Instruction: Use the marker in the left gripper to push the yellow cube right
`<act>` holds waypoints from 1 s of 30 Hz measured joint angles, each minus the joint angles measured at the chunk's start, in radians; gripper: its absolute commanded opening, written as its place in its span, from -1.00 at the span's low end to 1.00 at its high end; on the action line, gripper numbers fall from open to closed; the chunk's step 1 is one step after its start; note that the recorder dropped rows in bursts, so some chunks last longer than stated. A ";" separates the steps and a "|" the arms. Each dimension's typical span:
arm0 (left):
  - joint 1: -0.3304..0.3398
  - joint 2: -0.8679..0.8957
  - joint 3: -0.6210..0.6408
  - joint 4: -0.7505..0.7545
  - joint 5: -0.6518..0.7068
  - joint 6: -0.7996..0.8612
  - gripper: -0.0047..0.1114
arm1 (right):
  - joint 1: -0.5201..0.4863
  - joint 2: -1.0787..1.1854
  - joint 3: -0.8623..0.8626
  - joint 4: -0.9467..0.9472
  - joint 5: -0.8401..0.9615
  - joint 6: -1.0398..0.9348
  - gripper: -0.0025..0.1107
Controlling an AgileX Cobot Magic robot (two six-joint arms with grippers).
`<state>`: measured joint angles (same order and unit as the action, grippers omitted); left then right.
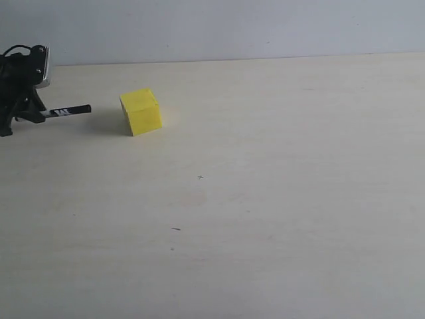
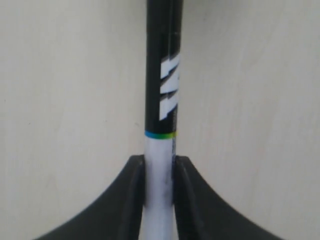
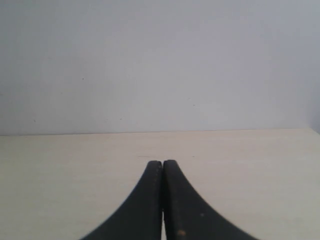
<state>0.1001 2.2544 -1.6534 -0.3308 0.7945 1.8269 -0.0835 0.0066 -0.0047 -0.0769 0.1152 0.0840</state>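
Observation:
The yellow cube (image 1: 141,111) sits on the pale table, upper left of the exterior view. To its left, my left gripper (image 1: 32,114) is shut on the marker (image 1: 66,111), which points right toward the cube with a gap between its black tip and the cube's left face. In the left wrist view the black fingers (image 2: 132,195) clamp the marker (image 2: 162,100) on its white barrel, its black capped end reaching past them; the cube is out of that view. My right gripper (image 3: 162,164) is shut and empty above bare table; the exterior view does not show it.
The pale wooden table (image 1: 265,199) stretches wide to the right of the cube and toward the front. A grey-white wall (image 1: 219,26) closes the far edge.

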 measured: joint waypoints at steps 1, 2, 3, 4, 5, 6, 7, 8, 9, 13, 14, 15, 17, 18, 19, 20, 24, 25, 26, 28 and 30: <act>0.002 0.000 0.000 0.000 0.005 -0.002 -0.92 | 0.000 0.000 0.000 0.000 0.000 0.000 -0.96; 0.002 0.002 0.000 -0.005 0.007 -0.002 -0.92 | 0.000 0.000 0.000 0.000 0.000 0.000 -0.96; 0.000 0.002 0.000 -0.013 0.007 -0.002 -0.92 | 0.000 0.000 0.000 0.000 0.000 0.000 -0.96; -0.008 0.002 0.000 -0.022 0.007 -0.002 -0.92 | 0.000 0.000 0.000 0.000 0.000 0.000 -0.96; -0.015 0.004 -0.002 -0.031 0.007 -0.002 -0.92 | 0.000 0.000 0.000 0.000 0.000 0.000 -0.96; -0.024 0.004 -0.002 -0.038 0.007 -0.002 -0.92 | 0.000 0.000 0.000 0.000 0.000 0.000 -0.96; -0.041 0.005 -0.002 -0.044 0.005 -0.002 -0.92 | 0.000 0.000 0.000 0.000 0.000 0.000 -0.96; -0.054 0.007 -0.004 -0.048 0.001 -0.002 -0.92 | 0.000 0.000 0.000 0.000 0.000 0.000 -0.96; -0.072 0.007 -0.006 -0.053 -0.006 -0.002 -0.92 | 0.000 0.000 0.000 0.000 0.000 0.000 -0.96; -0.149 0.009 -0.006 -0.064 -0.051 -0.002 -0.92 | 0.000 0.000 0.000 0.000 0.000 0.000 -0.96; -0.163 0.009 -0.006 -0.066 -0.063 -0.002 -0.92 | 0.000 0.000 0.000 0.000 0.000 0.000 -0.96; -0.177 0.010 -0.006 -0.066 -0.073 0.000 -0.92 | 0.000 0.000 0.000 0.000 0.000 0.000 -0.96; -0.191 0.010 -0.008 -0.066 -0.089 0.000 -0.92 | 0.000 0.000 0.000 0.000 0.000 0.000 -0.96; -0.192 0.010 -0.008 -0.066 -0.094 0.000 -0.92 | 0.000 0.000 0.000 0.000 0.000 0.000 -0.96; -0.190 0.010 -0.008 -0.066 -0.098 0.000 -0.92 | 0.000 0.000 0.000 0.000 0.000 0.000 -0.96; -0.182 0.010 -0.008 -0.066 -0.098 0.000 -0.92 | 0.000 0.000 0.000 0.000 0.000 0.000 -0.96; -0.141 0.010 -0.008 -0.042 -0.104 0.000 -0.92 | 0.000 0.000 0.000 0.000 0.000 0.000 -0.96; -0.133 0.010 -0.008 -0.034 -0.105 0.000 -0.92 | 0.000 0.000 0.000 0.000 0.000 0.000 -0.96; -0.124 0.010 -0.008 -0.030 -0.107 0.000 -0.92 | 0.000 0.000 0.000 0.000 0.000 0.000 -0.96; -0.120 0.014 -0.020 -0.022 -0.091 0.004 -0.92 | 0.000 0.000 0.000 0.000 0.000 0.000 -0.96; -0.120 0.026 -0.065 -0.020 -0.050 0.004 -0.92 | 0.000 0.000 0.000 0.000 0.000 0.000 -0.96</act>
<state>-0.0199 2.2809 -1.7180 -0.3509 0.7448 1.8305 -0.0835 0.0066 -0.0047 -0.0769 0.1152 0.0840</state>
